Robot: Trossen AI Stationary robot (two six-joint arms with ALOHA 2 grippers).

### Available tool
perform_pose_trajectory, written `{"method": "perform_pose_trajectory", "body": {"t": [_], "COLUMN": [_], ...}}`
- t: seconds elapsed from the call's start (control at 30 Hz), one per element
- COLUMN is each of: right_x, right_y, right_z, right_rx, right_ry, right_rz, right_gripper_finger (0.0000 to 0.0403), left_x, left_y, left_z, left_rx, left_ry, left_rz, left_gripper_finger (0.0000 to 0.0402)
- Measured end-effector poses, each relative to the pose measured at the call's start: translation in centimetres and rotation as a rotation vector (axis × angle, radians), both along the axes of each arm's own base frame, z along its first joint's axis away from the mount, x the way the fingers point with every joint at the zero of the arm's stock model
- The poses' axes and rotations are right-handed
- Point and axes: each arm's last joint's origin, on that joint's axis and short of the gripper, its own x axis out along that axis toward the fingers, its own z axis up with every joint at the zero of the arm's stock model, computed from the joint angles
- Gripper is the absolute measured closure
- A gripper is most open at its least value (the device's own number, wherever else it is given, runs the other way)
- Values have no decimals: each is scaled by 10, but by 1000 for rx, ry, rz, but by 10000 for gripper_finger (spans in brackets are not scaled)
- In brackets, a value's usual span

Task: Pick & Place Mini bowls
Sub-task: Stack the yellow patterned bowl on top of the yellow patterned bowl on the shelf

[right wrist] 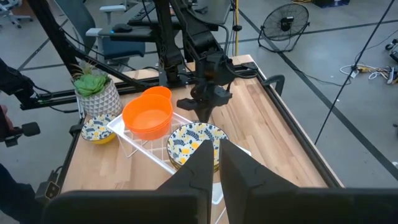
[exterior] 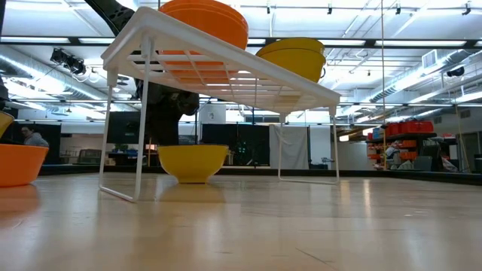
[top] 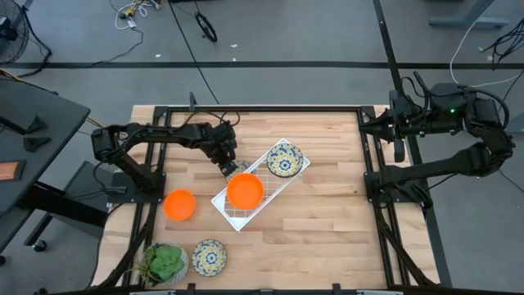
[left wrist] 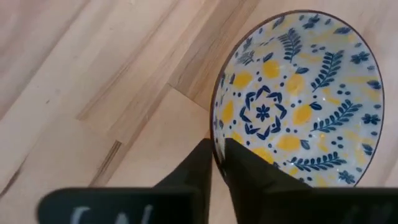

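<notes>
Left gripper (left wrist: 216, 163): fingers pinched on the rim of a white ceramic mini bowl with blue-and-yellow floral pattern (left wrist: 298, 93), one finger inside and one outside. That bowl sat on the pale wooden table (top: 327, 213), under the edge of the white rectangular wire grid rack (top: 264, 174).

On the rack: a stack of plain bright orange mini bowls (top: 245, 190) and a stack of floral mini bowls (top: 284, 159).

On the table beside the rack: another orange mini bowl (top: 179, 204).

Near the table's front edge: another floral mini bowl (top: 209, 256), just beside a potted green leafy plant (top: 166, 262).

Right gripper (right wrist: 212, 163): fingers together, holding nothing, parked at the table's right edge.
</notes>
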Motion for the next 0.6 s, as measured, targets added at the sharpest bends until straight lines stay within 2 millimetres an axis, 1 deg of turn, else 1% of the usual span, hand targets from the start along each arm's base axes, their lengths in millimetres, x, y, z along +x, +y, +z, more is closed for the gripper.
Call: {"method": "perform_pose_trajectory", "body": {"t": [0.13, 0.4, 0.6], "right_x": [0, 0, 0], "right_y": [0, 0, 0], "right_z": [0, 0, 0], "right_rx": [0, 0, 0], "right_ry": [0, 0, 0], "right_rz": [0, 0, 0], "right_gripper_finger": [371, 371, 371], "left_x": [0, -1, -5], "left_y": [0, 0, -2], "left_z": [1, 2, 9], "left_rx": [-3, -8, -2], "left_ry": [-2, -2, 1], "left_rz": [-6, -11, -11], "left_gripper_finger": [390, 395, 397]}}
